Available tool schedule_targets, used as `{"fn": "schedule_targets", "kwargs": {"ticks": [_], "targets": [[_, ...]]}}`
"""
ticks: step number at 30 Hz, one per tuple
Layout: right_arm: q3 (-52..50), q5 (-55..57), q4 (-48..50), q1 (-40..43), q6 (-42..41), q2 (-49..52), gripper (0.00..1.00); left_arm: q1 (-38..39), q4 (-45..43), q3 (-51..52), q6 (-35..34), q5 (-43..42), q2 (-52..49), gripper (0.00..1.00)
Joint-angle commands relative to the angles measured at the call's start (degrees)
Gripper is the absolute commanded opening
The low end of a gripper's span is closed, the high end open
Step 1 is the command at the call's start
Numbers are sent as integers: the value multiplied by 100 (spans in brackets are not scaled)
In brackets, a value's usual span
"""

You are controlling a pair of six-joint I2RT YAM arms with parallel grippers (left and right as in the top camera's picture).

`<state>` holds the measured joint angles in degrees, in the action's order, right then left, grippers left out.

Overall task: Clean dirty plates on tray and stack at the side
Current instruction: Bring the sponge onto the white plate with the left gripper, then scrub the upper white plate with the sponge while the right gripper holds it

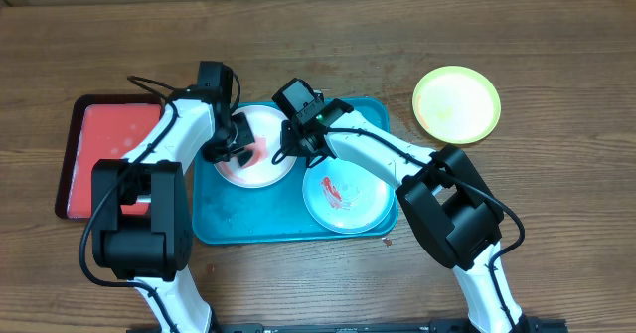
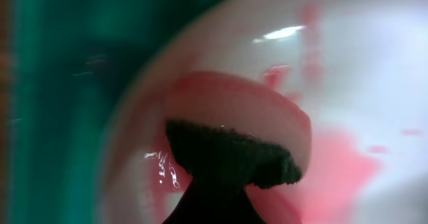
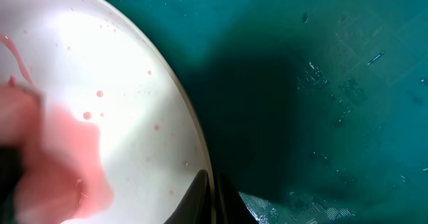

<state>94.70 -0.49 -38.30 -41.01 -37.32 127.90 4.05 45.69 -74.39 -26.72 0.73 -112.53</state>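
White plate (image 3: 100, 63), rim pinched by right hand (image 3: 212, 184), has bare tray (image 3: 321, 83) beside.

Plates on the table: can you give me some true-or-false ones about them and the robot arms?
1. The yellow-green plate sits on the table, off the blue tray. True.
2. Three plates are on the blue tray. False: only two are, the white plate and the mint plate.
3. The left gripper holds a dark sponge on the white plate. True.
4. The mint plate is all clean. False: it has a red smear in the middle.
5. A plate lies on the red tray. False: no plate is on it.
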Motion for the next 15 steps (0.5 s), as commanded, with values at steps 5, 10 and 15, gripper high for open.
{"fn": "schedule_targets", "kwargs": {"ticks": [5,10,15], "targets": [[-103,238,-122,15,-22,20,4,-48,555,-595,-9,1097,-262,4],[-103,238,-98,15,-22,20,4,15,-192,-573,-17,-785,-345,4],[-103,238,-103,15,-22,20,4,216,-743,-546,-326,-1543,-684,4]]}}
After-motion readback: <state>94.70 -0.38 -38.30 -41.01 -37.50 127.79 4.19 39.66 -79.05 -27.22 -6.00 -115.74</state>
